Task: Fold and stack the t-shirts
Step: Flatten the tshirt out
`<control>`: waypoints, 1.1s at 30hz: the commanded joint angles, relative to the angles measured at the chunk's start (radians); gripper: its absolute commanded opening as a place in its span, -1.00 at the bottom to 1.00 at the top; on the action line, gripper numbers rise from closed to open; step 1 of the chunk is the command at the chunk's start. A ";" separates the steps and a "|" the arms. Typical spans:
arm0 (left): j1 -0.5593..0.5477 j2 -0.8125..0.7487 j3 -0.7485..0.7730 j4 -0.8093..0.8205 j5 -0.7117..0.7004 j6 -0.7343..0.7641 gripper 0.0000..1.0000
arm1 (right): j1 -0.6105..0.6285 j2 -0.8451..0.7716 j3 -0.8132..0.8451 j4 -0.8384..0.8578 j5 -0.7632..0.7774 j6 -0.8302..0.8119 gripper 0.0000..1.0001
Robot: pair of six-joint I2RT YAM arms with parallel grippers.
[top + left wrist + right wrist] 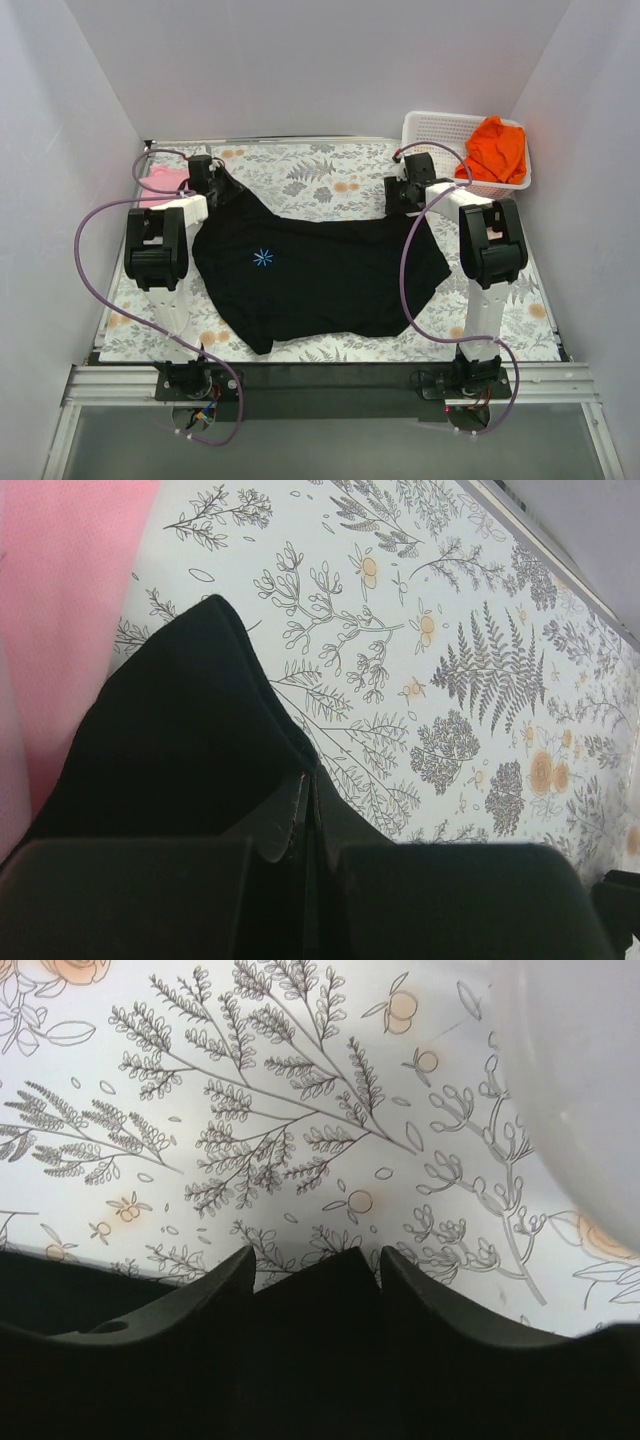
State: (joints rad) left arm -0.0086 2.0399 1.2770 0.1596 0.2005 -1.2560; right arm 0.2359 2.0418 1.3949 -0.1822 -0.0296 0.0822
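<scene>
Floral table (330,165): black t-shirt (320,280) lying spread mid-table; left gripper (305,785) pinching shirt corner toward far-left table corner; right gripper (316,1257) gaping astride shirt edge toward far-right corner. Needing firm right pinch before lifting both evenly.

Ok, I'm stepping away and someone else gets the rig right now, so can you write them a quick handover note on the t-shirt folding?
Left gripper: jaws shut on the black t-shirt at its far left corner.
Right gripper: jaws apart at the far right edge, cloth between them, not pinched.
The black one lies spread open in the middle. Pink t-shirt lies far left, beside that corner. Orange t-shirt sits bunched in the white basket.
Done: pink t-shirt folded.
Left: fold black and orange, stack all three.
</scene>
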 commanded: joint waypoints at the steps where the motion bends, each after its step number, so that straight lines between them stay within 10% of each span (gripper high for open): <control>1: 0.006 -0.047 -0.011 0.014 0.013 0.021 -1.00 | 0.002 0.012 0.010 0.023 -0.012 0.011 -0.32; 4: 0.006 -0.047 -0.011 0.012 0.014 0.020 -1.00 | 0.003 -0.020 -0.013 0.023 -0.004 0.016 -0.97; 21: 0.041 -0.064 0.036 0.029 0.019 -0.051 -1.00 | 0.003 -0.150 0.076 0.007 0.037 0.027 -0.96; 27: 0.041 -0.053 0.032 0.029 0.030 -0.046 -1.00 | 0.005 -0.129 -0.014 0.001 0.013 0.024 0.22; 33: 0.041 -0.057 0.022 0.032 0.036 -0.043 -1.00 | 0.003 -0.097 -0.039 0.021 -0.003 0.024 0.33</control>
State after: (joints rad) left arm 0.0326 2.0197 1.2781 0.1879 0.2237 -1.3022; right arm 0.2379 1.9255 1.3602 -0.1802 -0.0170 0.1059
